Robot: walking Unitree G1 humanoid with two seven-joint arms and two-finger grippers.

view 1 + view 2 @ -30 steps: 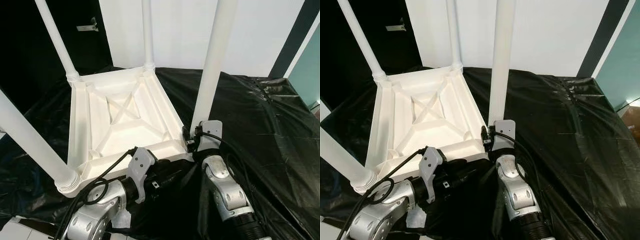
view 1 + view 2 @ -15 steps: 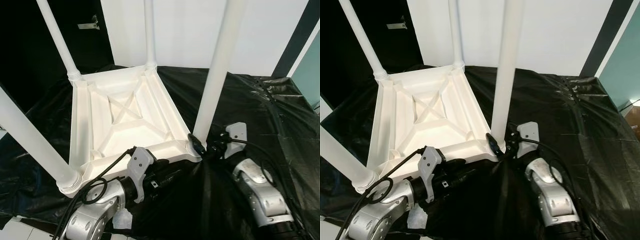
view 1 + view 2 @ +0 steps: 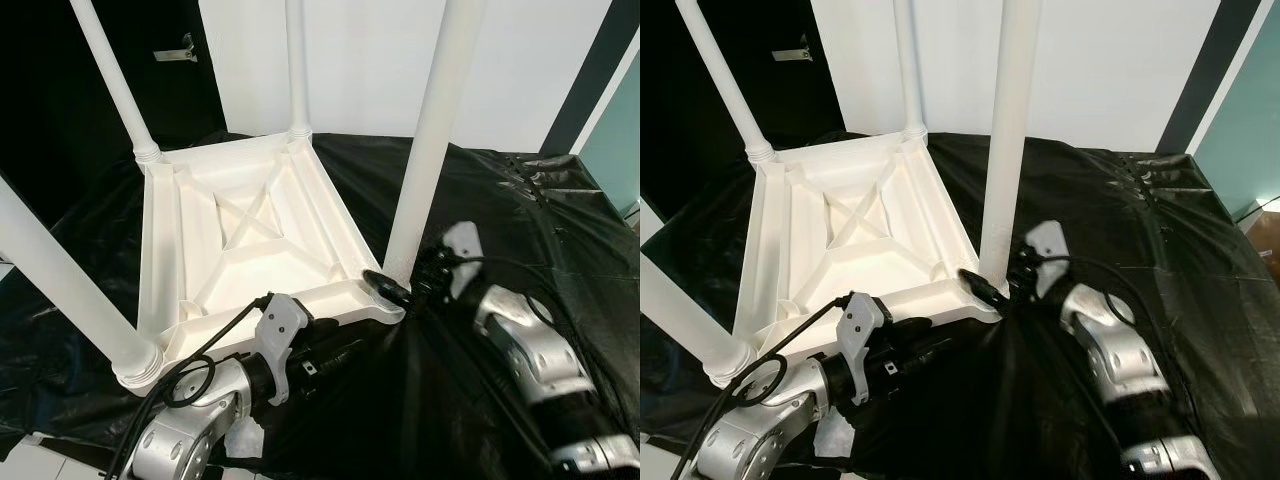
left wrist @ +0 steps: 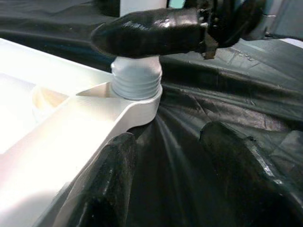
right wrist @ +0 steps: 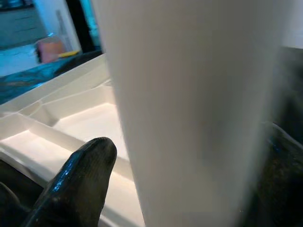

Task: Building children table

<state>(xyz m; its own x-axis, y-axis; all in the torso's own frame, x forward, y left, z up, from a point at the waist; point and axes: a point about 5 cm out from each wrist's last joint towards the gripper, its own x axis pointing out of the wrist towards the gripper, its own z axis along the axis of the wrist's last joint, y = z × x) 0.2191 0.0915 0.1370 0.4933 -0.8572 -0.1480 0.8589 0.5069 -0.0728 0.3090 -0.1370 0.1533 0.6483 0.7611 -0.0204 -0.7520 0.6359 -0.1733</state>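
Note:
A white children's table [image 3: 160, 250] lies upside down on a black plastic sheet [image 3: 500, 200], its legs pointing up. My right gripper [image 3: 400, 280] is open around the near right leg [image 3: 425, 150] just above its threaded base [image 4: 136, 78], with one black finger [image 4: 151, 30] across the leg's front. In the right wrist view the leg [image 5: 189, 104] stands between the fingers [image 5: 80, 175]. My left gripper [image 3: 340, 352] is held low over the sheet at the table's near edge, open, pointing toward that corner with only black sheet between its fingers [image 4: 227, 156].
The other three legs [image 3: 110, 70] rise at the far and near left corners. A white wall [image 3: 360, 60] stands behind, a dark doorway [image 3: 40, 100] to the left and a teal wall [image 3: 615, 140] to the right. The crumpled sheet spreads wide to the right.
My right wrist has swung from in front of the near right leg round to its right side, fingers staying at the leg's base. The left arm has stayed put.

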